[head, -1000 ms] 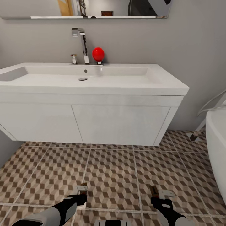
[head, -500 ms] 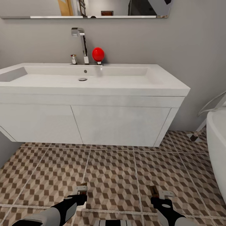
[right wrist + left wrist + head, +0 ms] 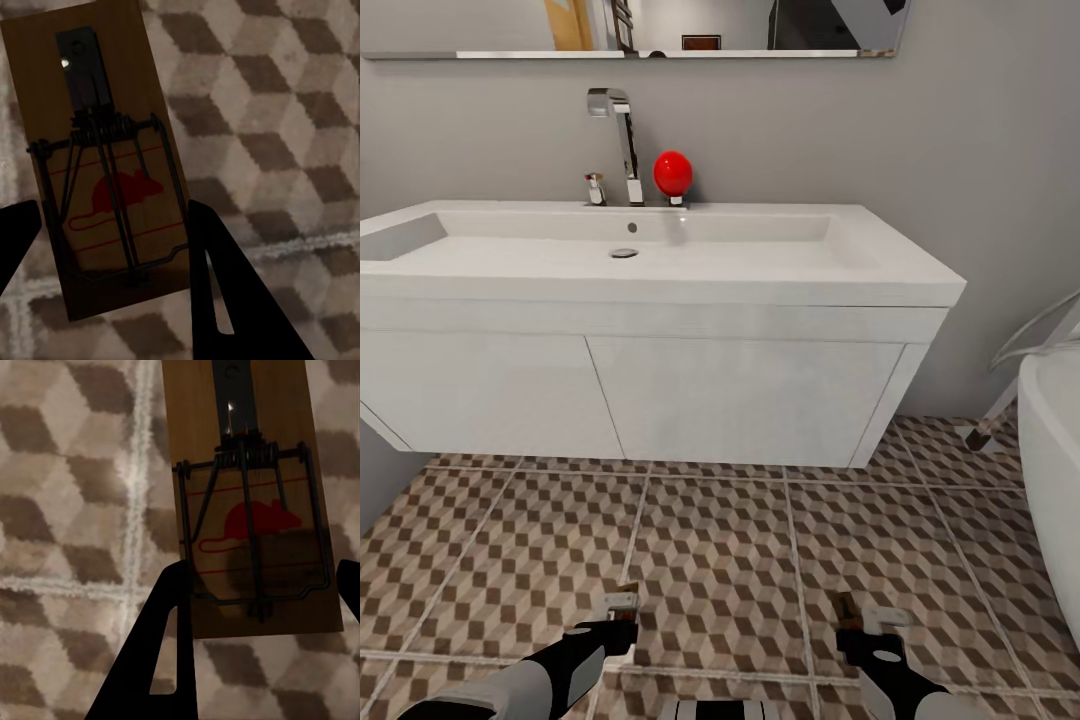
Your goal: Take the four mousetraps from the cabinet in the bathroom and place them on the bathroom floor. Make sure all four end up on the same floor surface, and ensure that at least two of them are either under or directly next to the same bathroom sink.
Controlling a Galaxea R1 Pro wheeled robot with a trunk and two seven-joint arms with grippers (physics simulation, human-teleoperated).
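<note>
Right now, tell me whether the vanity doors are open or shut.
Shut. Both vanity doors lie flush with the front under the sink, with only a thin seam between them and no inside showing.

The bathroom floor [image 3: 720,560] is tiled in a brown, beige and white cube pattern with pale grout, against a plain grey wall [image 3: 980,150]. The bathroom sink [image 3: 650,260] and its vanity are white, with a chrome tap [image 3: 622,140] and a bright red egg-shaped object [image 3: 673,173]. Each mousetrap [image 3: 251,495] [image 3: 105,165] is brown wood with dark wire and a red mouse print.
</note>
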